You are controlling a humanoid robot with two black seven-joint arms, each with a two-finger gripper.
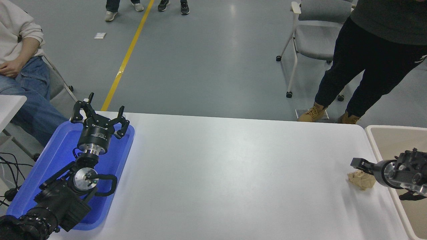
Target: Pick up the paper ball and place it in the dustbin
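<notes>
- Table (217, 173): white top filling the near half of the scene; its right edge lies against the bin.
- Ball (359, 180): crumpled tan paper resting on the table near the right edge, just left of the bin's rim. Its right part is hidden behind the right gripper.
- Bin (390, 133): beige, with a pale rounded rim, at the table's right side; only its left part is in view.
- Right gripper (362, 164): enters from the right edge over the bin's rim and points left. One black finger reaches over the ball's far side. Whether it touches the ball cannot be told, and whether the fingers are apart or together cannot be told.
- Left gripper (99, 117): parked at the lower left over the tray, pointing toward the far side, fingers spread apart and holding nothing.
- Tray (56, 146): shallow, blue, at the table's left edge, well apart from the ball.
- Seated person (20, 70): far left, pale top and blue jeans, one hand resting on the lap.
- Standing person (370, 63): far right beyond the table, dark clothes and tan boots.
- Chair (317, 36): grey, on castors, just left of the standing person.
- Floor (200, 60): grey, crossed by a yellow line (128, 55) running away from the table's far left corner.
</notes>
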